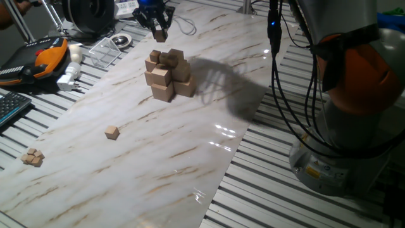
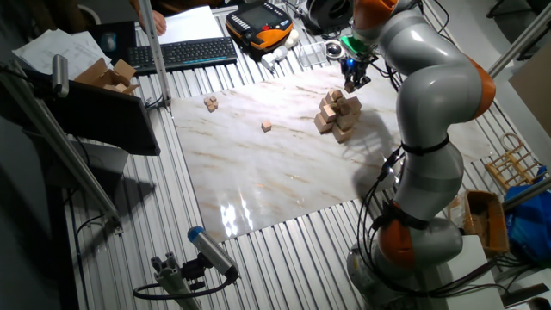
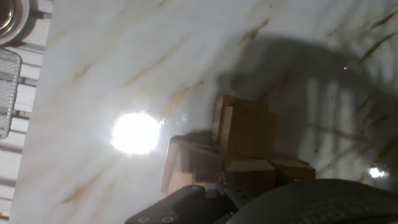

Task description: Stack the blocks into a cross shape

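Gripper [image 1: 159, 31]: hangs above and behind the stack, top centre of one fixed view; fingers pinched on a small tan block [image 1: 161, 36], judged held, though small in frame.
Cross shape [image 1: 168, 76]: chunky tiered cluster of wooden cubes, centre-left of frame on the marbled board [image 1: 190, 158]; low centre in the hand view [image 3: 245, 149], partly hidden by the gripper body.
Loose blocks: single cube [image 1: 112, 132] lower left, well apart from the stack; small heap [image 1: 32, 156] near the left edge.
Handling: judged light, rigid, unpainted wood with fair grip; flat opposite faces best for pinching; stack unglued, likely to topple under a sideways nudge.
Surface: glossy, bright glare spot in the hand view [image 3: 135, 132]; sliding likely if pushed.
Surroundings: orange pendant [image 1: 44, 54], keyboard [image 1: 11, 106], clear tray [image 1: 104, 49] upper left, all off the board.
Obstructions: none seen between gripper and stack top.
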